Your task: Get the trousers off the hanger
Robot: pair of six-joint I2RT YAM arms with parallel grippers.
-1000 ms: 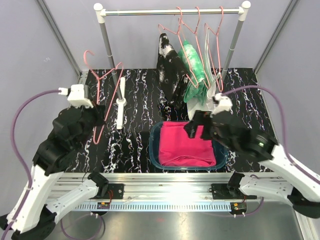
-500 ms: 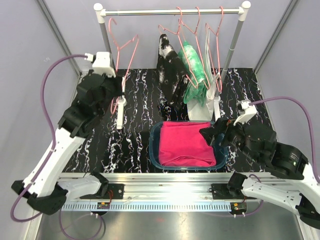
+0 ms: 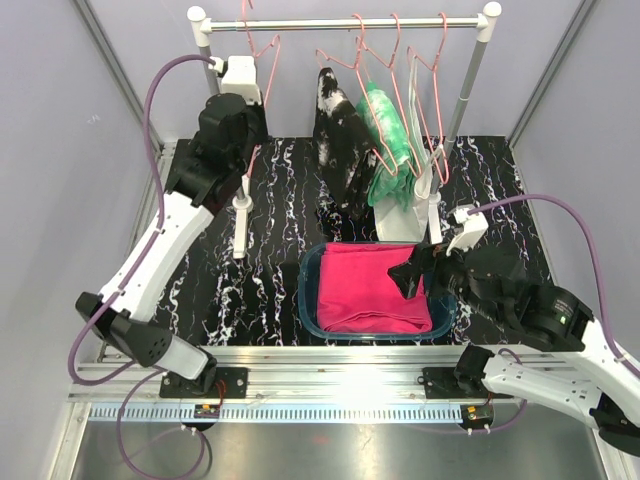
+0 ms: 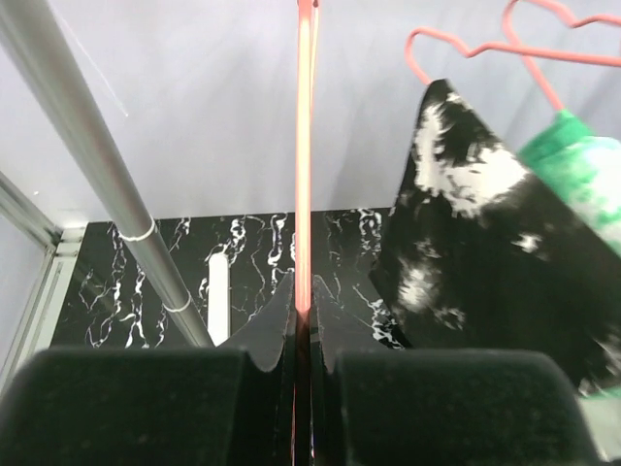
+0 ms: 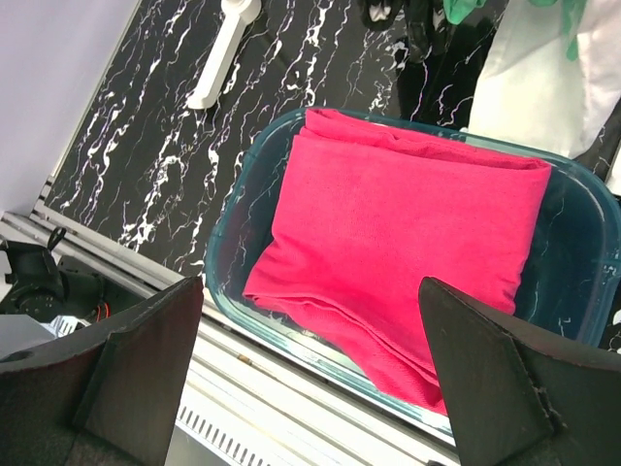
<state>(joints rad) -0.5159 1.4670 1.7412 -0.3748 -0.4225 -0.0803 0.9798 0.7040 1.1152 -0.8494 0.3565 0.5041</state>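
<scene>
left gripper (image 4: 303,296) is raised beside the rail (image 3: 340,22), its jaws pinched tight on the wire of a bare pink hanger (image 4: 305,146) whose hook reaches up to the rail; whether it rests there cannot be told. right gripper (image 5: 310,286) hovers with jaws spread wide and holding nothing, over the magenta trousers (image 3: 370,290), which lie folded in a blue-green bin (image 3: 308,290) on the marbled black table (image 3: 270,270). the black trousers with white splashes (image 3: 340,150) and the green-and-white tie-dye trousers (image 3: 392,140) hang side by side on pink hangers on the rail
</scene>
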